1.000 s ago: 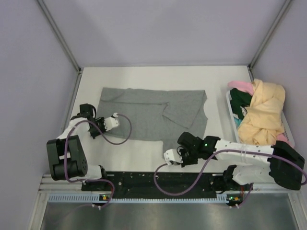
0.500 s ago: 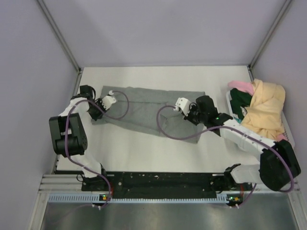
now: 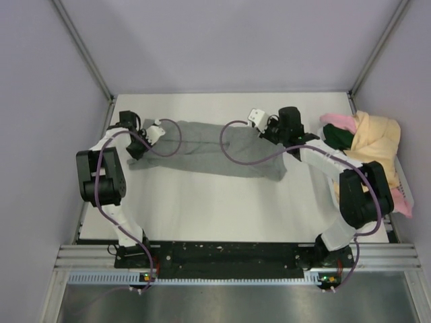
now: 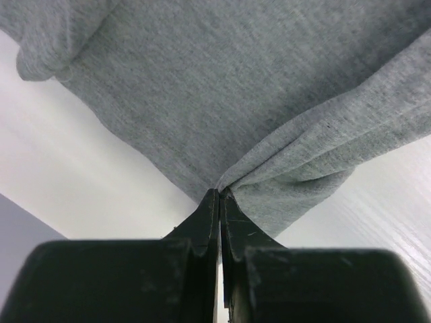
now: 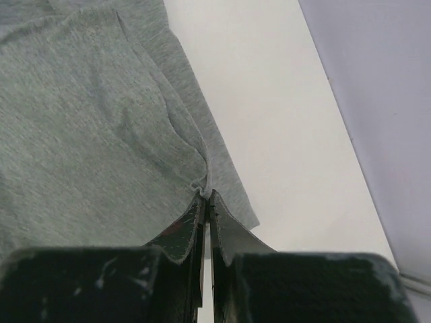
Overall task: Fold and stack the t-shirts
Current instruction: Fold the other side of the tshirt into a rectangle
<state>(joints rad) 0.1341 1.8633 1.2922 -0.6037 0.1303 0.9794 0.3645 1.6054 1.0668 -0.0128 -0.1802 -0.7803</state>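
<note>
White table (image 3: 202, 215), top view: the heather grey t-shirt (image 3: 195, 151) lies across the upper middle as a long left-to-right band. It looks doubled over lengthwise, flat in the middle, and rumpled at the lower right corner.

Other t-shirts are heaped at the right edge: pale yellow t-shirt (image 3: 377, 145) on top, dark green t-shirt (image 3: 340, 138) and pink t-shirt (image 3: 337, 121) at its upper left.

Left gripper (image 3: 137, 145) is at the band's left end. In the wrist view its fingers (image 4: 205, 219) are pressed together on a pinched pleat of grey cloth, and the fabric fans out above the tips.

Right gripper (image 3: 273, 134) is at the band's upper right end. Its fingers (image 5: 192, 225) are clamped on the shirt's edge, with the cloth to the upper left and bare table to the right.
</note>
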